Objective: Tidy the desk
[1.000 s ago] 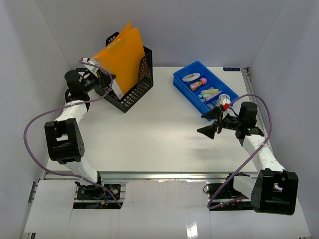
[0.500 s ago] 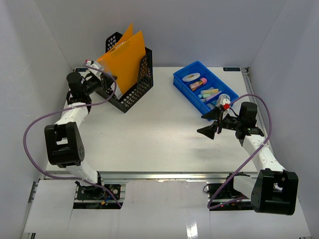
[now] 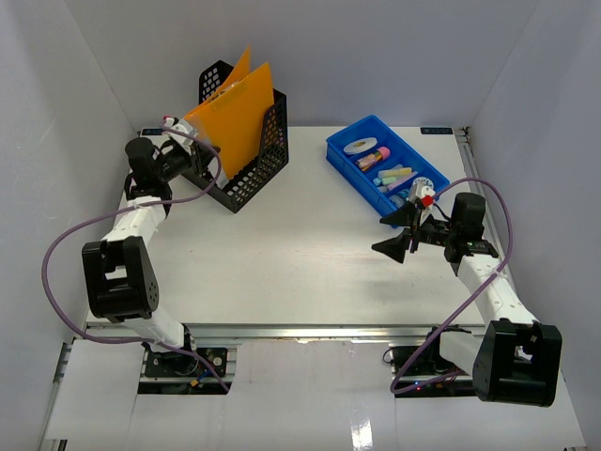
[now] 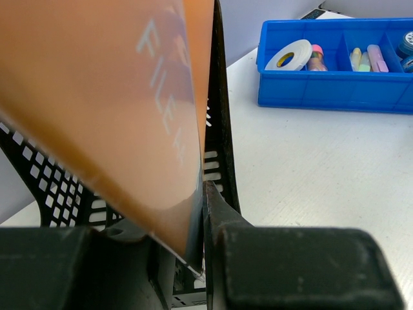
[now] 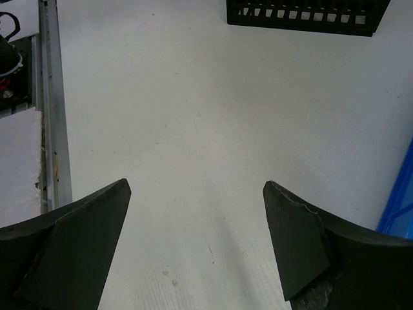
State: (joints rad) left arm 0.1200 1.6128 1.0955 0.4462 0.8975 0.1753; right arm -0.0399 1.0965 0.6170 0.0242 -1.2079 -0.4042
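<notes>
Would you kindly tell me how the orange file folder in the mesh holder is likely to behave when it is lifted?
Probably fairly stiff: the orange folder looks like a thin sheet, pinched near its lower corner by the left gripper. It is likely light, so it should lift easily. Its glossy face may slip, and it could catch on the black mesh holder.

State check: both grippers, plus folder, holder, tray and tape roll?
left gripper: shut on the orange folder, at its lower edge
right gripper: open, empty, over the desk
orange folder: standing tilted in the mesh file holder
mesh file holder: upright on the desk, far left
blue tray: on the desk, far right, small items in its compartments
tape roll: lying in the tray's end compartment
</notes>
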